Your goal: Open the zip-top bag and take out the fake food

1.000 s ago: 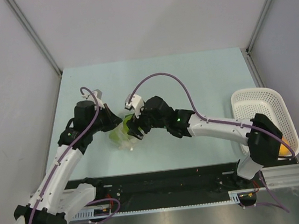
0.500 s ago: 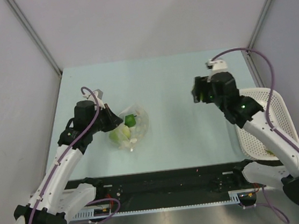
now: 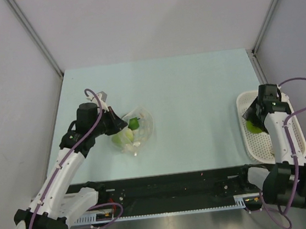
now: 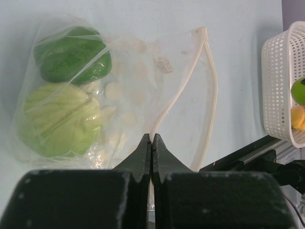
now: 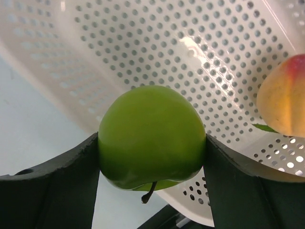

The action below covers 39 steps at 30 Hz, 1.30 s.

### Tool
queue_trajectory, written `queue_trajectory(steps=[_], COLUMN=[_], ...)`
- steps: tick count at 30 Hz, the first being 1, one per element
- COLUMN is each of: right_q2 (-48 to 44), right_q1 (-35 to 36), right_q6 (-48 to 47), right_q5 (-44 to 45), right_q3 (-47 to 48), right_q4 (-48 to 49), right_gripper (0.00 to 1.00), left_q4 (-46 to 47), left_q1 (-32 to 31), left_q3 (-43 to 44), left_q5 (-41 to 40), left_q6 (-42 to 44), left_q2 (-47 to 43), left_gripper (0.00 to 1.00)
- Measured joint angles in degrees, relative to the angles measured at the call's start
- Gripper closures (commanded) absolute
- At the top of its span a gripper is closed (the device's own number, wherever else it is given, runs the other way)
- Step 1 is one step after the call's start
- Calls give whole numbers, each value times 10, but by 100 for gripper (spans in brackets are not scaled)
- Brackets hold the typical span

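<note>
The zip-top bag (image 3: 136, 129) lies on the table left of centre, its mouth gaping. In the left wrist view the zip-top bag (image 4: 124, 90) holds a dark green fruit (image 4: 72, 59) and a light green fruit (image 4: 59, 119). My left gripper (image 4: 151, 139) is shut on the bag's white zip rim. My left gripper (image 3: 114, 124) sits at the bag's left side in the top view. My right gripper (image 5: 151, 143) grips a lime green apple (image 5: 151, 136) just above the white mesh basket (image 5: 190, 52). From above, that apple (image 3: 252, 127) hangs over the basket's left part.
The white mesh basket (image 3: 289, 146) stands at the table's right edge with an orange fruit (image 5: 285, 98) lying in it. Grey walls close in the table on three sides. A black rail (image 3: 172, 187) runs along the near edge.
My right arm has swung from the bag across the table to the basket, carrying the lime green apple. The left gripper and the bag have stayed put.
</note>
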Motion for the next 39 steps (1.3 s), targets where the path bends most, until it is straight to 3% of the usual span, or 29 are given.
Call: queue_trajectory(steps=[4, 6, 8, 18, 23, 28, 31, 32, 39], right_q2=[42, 51, 54, 54, 49, 64, 92, 103, 211], right_q1=[-51, -64, -71, -52, 99, 314, 433, 463, 598], right_q6=[21, 28, 30, 27, 27, 4, -28, -40, -82], right_q5=[-36, -49, -59, -62, 3, 42, 41, 33, -105], right_q3=[-8, -15, -22, -23, 46, 144, 168, 170, 173], right_q4=[-7, -7, -6, -5, -9, 57, 138, 164, 347], right_gripper=[33, 21, 1, 0, 0, 9, 38, 45, 65], left_q4=[0, 0, 0, 0, -1, 0, 0, -1, -1], left_q1=[0, -1, -1, -1, -1, -1, -1, -1, -1], left_q3=[0, 0, 0, 0, 4, 9, 9, 10, 27], left_q5=[3, 4, 4, 5, 9, 10, 10, 10, 10], left_q6=[0, 1, 2, 3, 3, 3, 3, 3, 0], left_q2=[0, 0, 0, 0, 0, 0, 0, 0, 0], left_gripper=[100, 100, 100, 100, 100, 100, 100, 100, 100])
